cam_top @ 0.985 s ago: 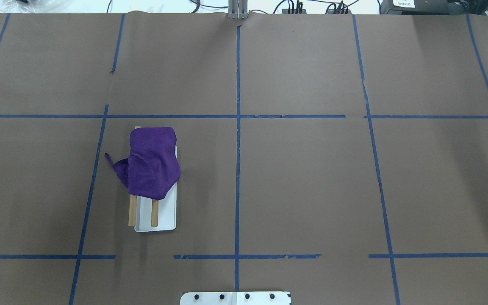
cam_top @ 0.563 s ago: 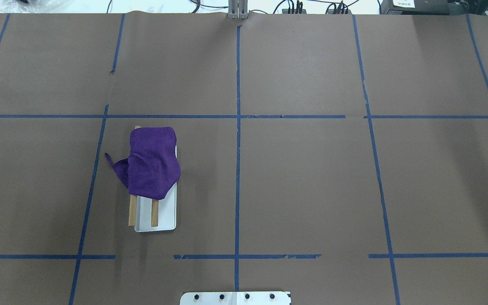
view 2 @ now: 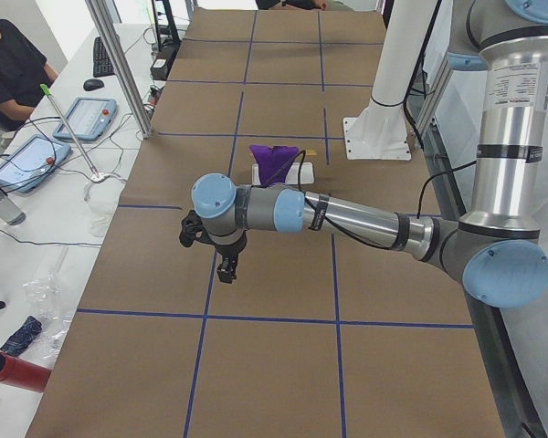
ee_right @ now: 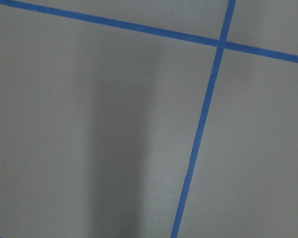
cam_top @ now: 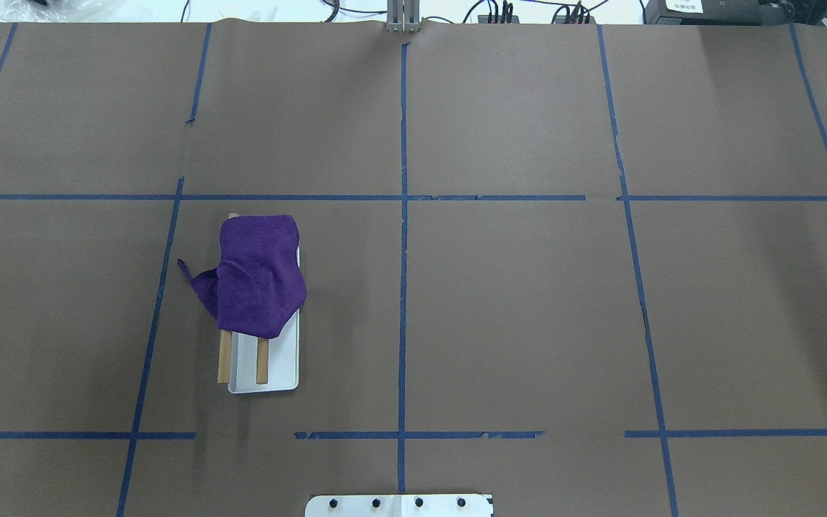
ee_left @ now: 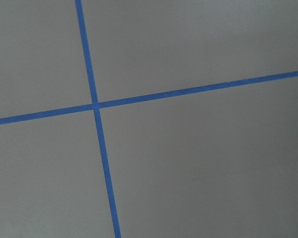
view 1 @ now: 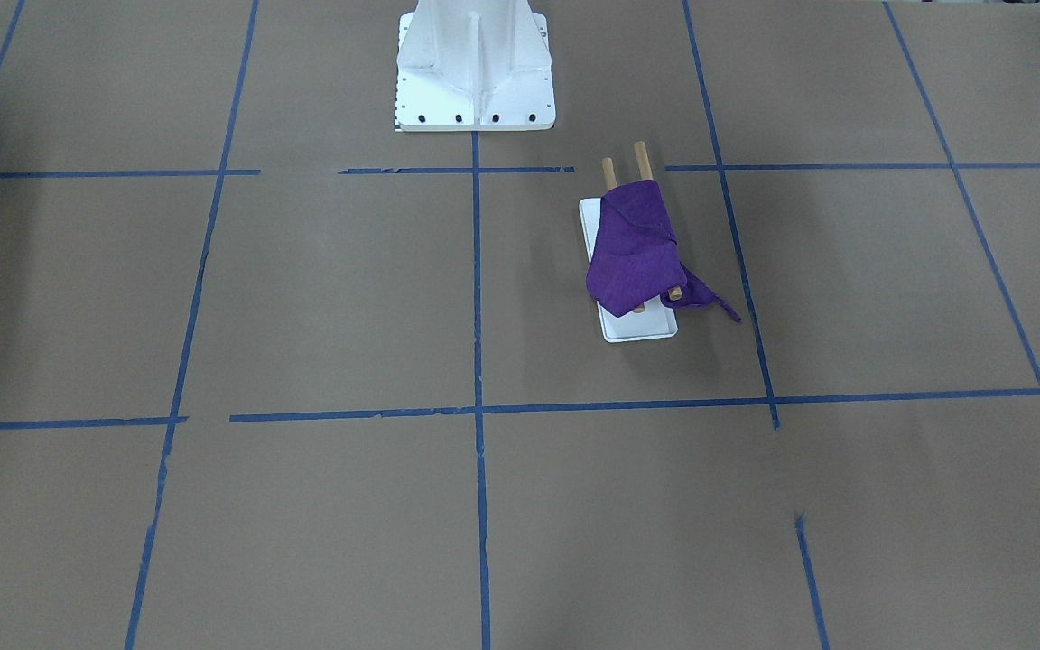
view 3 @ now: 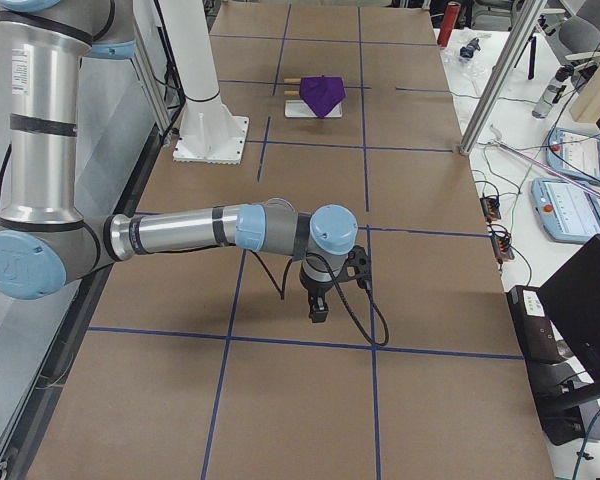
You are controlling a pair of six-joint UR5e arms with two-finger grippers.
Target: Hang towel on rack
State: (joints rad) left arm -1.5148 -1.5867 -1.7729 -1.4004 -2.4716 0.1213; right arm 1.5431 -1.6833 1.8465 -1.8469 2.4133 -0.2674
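The purple towel drapes over the rack's 2 dowels, well apart from the left tool and right tool, each above the brown surface; whether either is open or closed, I cannot tell.

Table — brown surface, gridded with blue tape lines. Resting directly on it: the rack, on its white tray base — and the bolted white pedestal.
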